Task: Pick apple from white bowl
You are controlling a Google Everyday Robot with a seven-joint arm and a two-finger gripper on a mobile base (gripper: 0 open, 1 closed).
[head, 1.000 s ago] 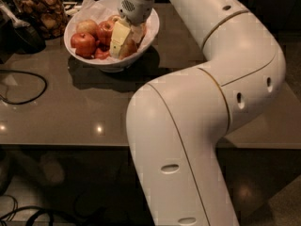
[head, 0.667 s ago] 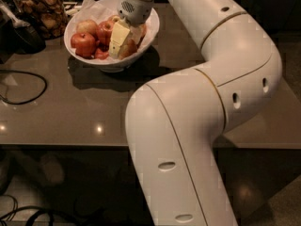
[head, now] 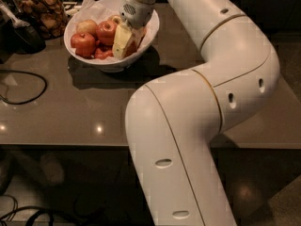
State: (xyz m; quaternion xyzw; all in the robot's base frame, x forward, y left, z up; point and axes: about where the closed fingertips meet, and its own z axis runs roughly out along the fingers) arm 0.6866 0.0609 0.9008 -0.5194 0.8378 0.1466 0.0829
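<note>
The white bowl (head: pixel 146 36), lined with crumpled white paper, stands at the back left of the brown table. It holds several apples. A pale yellow-gold apple (head: pixel 86 27) lies at the bowl's back left, with deep red apples (head: pixel 83 43) beside it and in front of it. My gripper (head: pixel 121 42) reaches down into the right half of the bowl, right of a red apple (head: pixel 107 30) and touching the fruit there. What lies under it is hidden. It is apart from the pale apple.
A glass jar of brown snacks (head: pixel 41 9) stands left of the bowl, with a dark object (head: pixel 21 34) next to it. A black cable (head: pixel 28 91) loops on the table's left. My white arm (head: pixel 221 65) spans the table's right side. The table's front edge (head: pixel 70 144) runs below.
</note>
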